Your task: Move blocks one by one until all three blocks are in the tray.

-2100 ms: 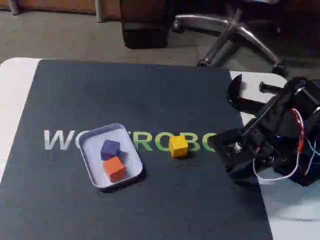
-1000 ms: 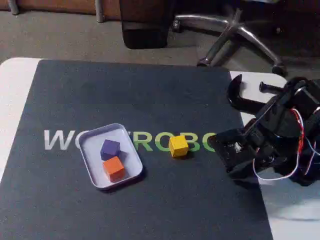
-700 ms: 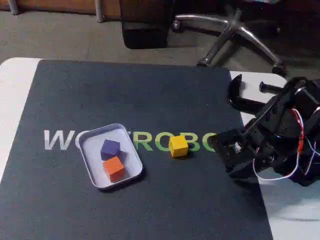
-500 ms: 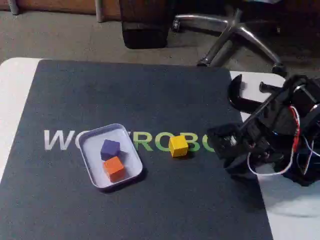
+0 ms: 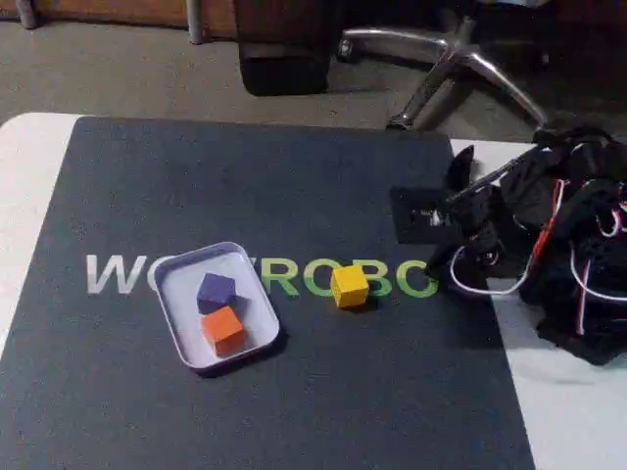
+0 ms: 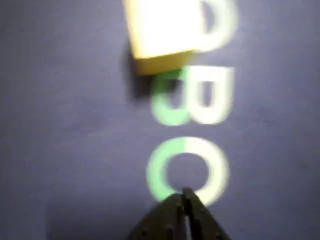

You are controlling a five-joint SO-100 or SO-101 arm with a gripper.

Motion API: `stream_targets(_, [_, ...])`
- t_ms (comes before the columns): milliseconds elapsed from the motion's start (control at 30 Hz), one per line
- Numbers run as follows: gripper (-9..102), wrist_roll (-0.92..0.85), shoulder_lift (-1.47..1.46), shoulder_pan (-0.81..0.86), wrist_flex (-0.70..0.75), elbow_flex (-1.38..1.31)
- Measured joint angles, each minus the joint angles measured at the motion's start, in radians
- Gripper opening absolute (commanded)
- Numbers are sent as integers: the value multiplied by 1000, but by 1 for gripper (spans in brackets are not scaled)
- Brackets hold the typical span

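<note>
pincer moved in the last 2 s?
Yes. In the fixed view the pincer has shifted up-frame and slightly left, from beside the mat's green lettering to above it. The yellow block has stayed put.

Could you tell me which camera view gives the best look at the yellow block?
The fixed view shows it best: the yellow block sits whole and sharp on the dark mat, right of the tray. In the wrist view it is blurred, overexposed and cut off by the top edge, ahead of the gripper.

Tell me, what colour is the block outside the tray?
Yellow block, best seen in the fixed view.
</note>
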Motion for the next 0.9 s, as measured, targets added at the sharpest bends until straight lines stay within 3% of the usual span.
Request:
stream_targets(500, [9, 75, -6, -110, -334, 2])
stream_targets(900, [15, 11, -6, -69, -368, 2])
